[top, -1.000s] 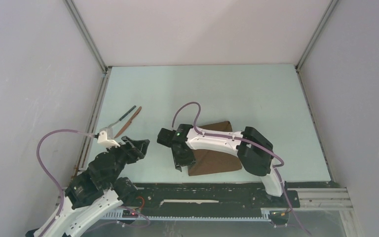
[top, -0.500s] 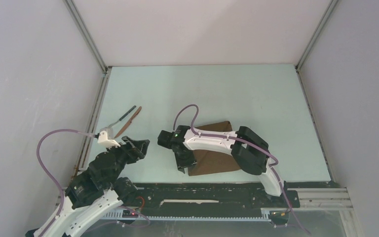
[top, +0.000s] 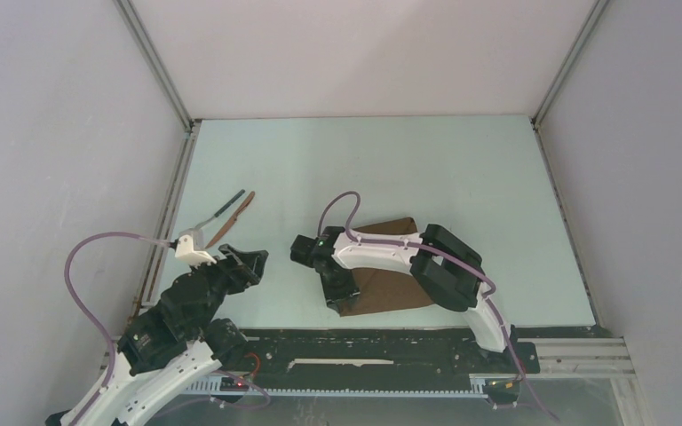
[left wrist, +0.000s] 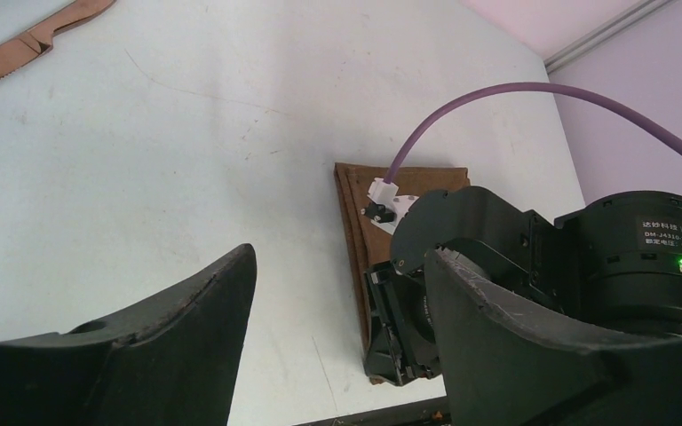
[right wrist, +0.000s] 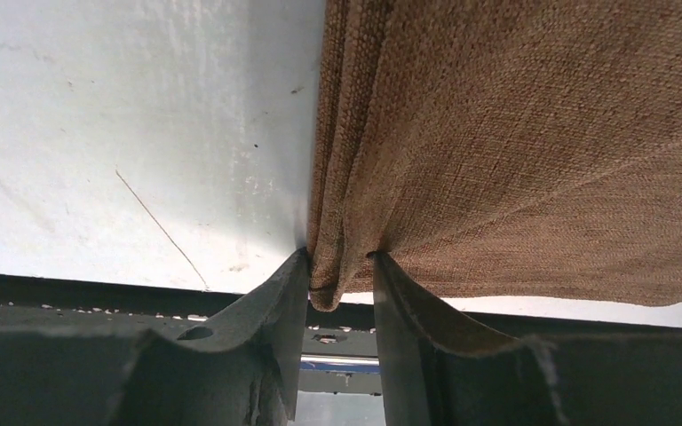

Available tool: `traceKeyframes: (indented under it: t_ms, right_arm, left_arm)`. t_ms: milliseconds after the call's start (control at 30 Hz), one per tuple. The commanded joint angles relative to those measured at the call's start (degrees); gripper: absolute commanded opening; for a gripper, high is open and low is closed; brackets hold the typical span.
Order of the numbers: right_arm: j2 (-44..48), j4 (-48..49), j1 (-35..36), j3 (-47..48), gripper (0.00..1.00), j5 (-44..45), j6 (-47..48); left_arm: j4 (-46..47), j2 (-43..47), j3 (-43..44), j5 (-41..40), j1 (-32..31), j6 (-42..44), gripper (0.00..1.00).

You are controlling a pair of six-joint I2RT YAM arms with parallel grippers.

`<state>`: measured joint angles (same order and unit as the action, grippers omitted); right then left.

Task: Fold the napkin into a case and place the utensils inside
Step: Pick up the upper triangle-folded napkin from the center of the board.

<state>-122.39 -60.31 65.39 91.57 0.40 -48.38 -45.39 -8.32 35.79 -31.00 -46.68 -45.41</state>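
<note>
The brown napkin [top: 389, 295] lies folded in layers near the table's front edge, right of centre. Whether the folds form a case I cannot tell. My right gripper [top: 341, 296] is shut on the napkin's [right wrist: 515, 133] near left corner, and the bunched fold sits pinched between the fingertips [right wrist: 340, 262]. The napkin's left edge [left wrist: 353, 209] shows stacked layers. My left gripper [top: 247, 264] hovers open and empty at the left, with nothing between its jaws [left wrist: 339, 259]. The utensils lie together at the far left, a fork [top: 229, 202] and a reddish-brown knife [top: 233, 218] [left wrist: 34, 37].
A black rail [top: 391, 346] runs along the table's near edge just below the napkin. The enclosure's left wall [top: 164, 222] stands close behind the utensils. The right arm's purple cable [left wrist: 497, 98] arches over the napkin.
My right gripper has narrowed onto the napkin's near left corner and shifted slightly right and toward the front edge. The left arm has barely moved.
</note>
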Motion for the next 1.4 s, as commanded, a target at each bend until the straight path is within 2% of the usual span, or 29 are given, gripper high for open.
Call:
traceKeyframes:
  t_ms: [0, 267, 367, 433, 533, 633, 700, 733, 900, 1067, 1133, 1233, 1333, 1367]
  right_arm:
    - [-1.84, 1.99, -0.74, -1.35, 0.42, 0.34, 1.73]
    - [-3.74, 3.77, -0.66, -1.57, 0.47, 0.21, 3.77]
    - [-4.08, 4.40, -0.69, -2.47, 0.46, 0.30, 4.12]
    - [-4.10, 4.51, -0.74, -3.15, 0.42, 1.66, 4.11]
    - [-3.73, 4.21, -0.40, -3.33, 0.25, 5.62, 4.51]
    - [-1.44, 4.57, 0.79, -3.26, 0.13, 11.15, 5.82]
    - [1.46, 5.64, 1.01, -3.75, 0.02, 11.55, 6.98]
    - [3.09, 6.84, 1.02, -4.58, 0.00, 11.07, 7.83]
    - [12.21, 14.90, 0.86, -11.31, 0.00, 5.19, 12.14]
    - [18.67, 23.37, 0.39, -18.40, 0.00, -0.80, 16.43]
    - [21.49, 25.85, -0.33, -20.81, 0.00, -3.47, 16.79]
    - [24.37, 28.60, -1.34, -23.76, 0.00, -5.78, 16.79]
    - [25.96, 29.69, -2.12, -25.38, 0.00, -6.71, 17.80]
    - [26.43, 29.75, -2.37, -25.65, 0.00, -6.83, 18.26]
  left_arm:
    - [0.24, -1.43, 1.54, -1.78, 0.33, 1.15, 0.76]
    - [-0.08, -1.64, 1.73, -2.08, 0.30, 0.94, 0.76]
    - [-0.23, -1.66, 1.67, -2.22, 0.32, 0.68, 0.75]
    - [-0.23, -1.69, 1.52, -2.31, 0.29, 0.50, 0.75]
    - [-0.33, -2.11, 1.28, -2.06, 0.32, -0.06, 0.76]
    - [-0.02, -2.92, 0.60, -1.60, 0.34, -0.92, 0.75]
    - [0.58, -3.75, -0.14, -1.45, 0.27, -1.63, 0.75]
    - [0.64, -4.18, -0.45, -1.63, 0.27, -2.29, 0.76]
    - [1.53, -8.69, -2.19, -2.00, 0.29, -6.58, 0.77]
    - [4.16, -17.25, -5.46, -2.06, 0.95, -14.67, 0.78]
    - [6.91, -21.02, -6.70, 1.38, 3.73, -15.59, 0.80]
    - [15.93, -25.49, -10.69, 17.71, 14.68, -15.79, 0.82]
    - [31.70, -32.01, -16.26, 38.00, 24.92, -16.08, 0.83]
    - [38.18, -34.51, -17.02, 42.27, 26.37, -16.33, 0.84]
